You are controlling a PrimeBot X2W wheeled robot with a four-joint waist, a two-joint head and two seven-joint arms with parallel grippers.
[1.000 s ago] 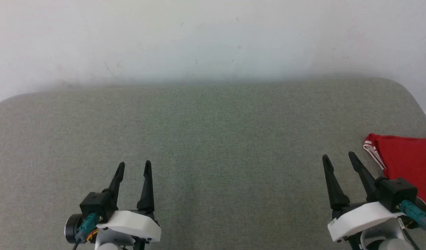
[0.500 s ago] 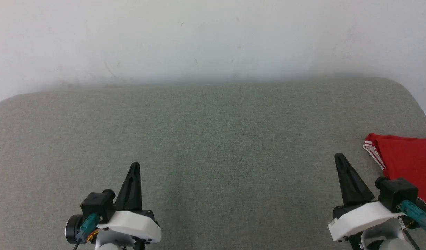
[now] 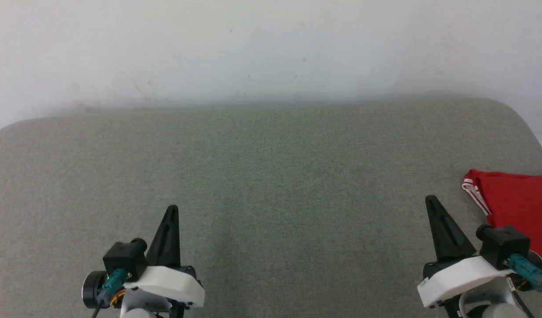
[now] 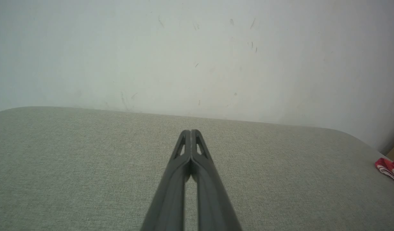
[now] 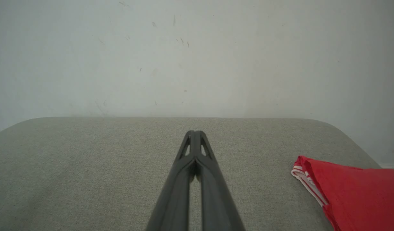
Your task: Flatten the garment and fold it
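Head view: the left gripper (image 3: 172, 207) sits at the lower left of the frame, its 2 dark fingers clenched together into 1 narrow wedge pointing up the frame. The right gripper (image 3: 430, 198) sits at the lower right in the same pose, 2 fingers pressed flat against each other, with the tip leaning slightly toward the upper left. Both are over the grey fabric surface (image 3: 271, 176), well apart from each other. The left one has a white housing (image 3: 169, 285) at its base, with a black camera block (image 3: 125, 258) and a teal plug (image 3: 114, 282) beside it; the right one looks the same.

The garment (image 3: 520, 207) lies on the surface at the right edge of the frame, cut off by the border. It is red cloth lying folded over, with striped trim (image 3: 474, 194) in red and white along its left edge. It is just right of the right gripper and apart from the fingers.

Left wrist view: the fingers (image 4: 171, 192) meet at mid frame, closed at the tip with a thin slit lower down. A bit of the garment (image 4: 389, 167) shows at the far right edge, well apart.

Right wrist view: the fingers (image 5: 173, 199) touch at the tip at the centre. The garment (image 5: 357, 195) lies at the lower right, near but not touching.

A pale scuffed wall (image 3: 271, 44) runs across the top of the frame behind the surface.
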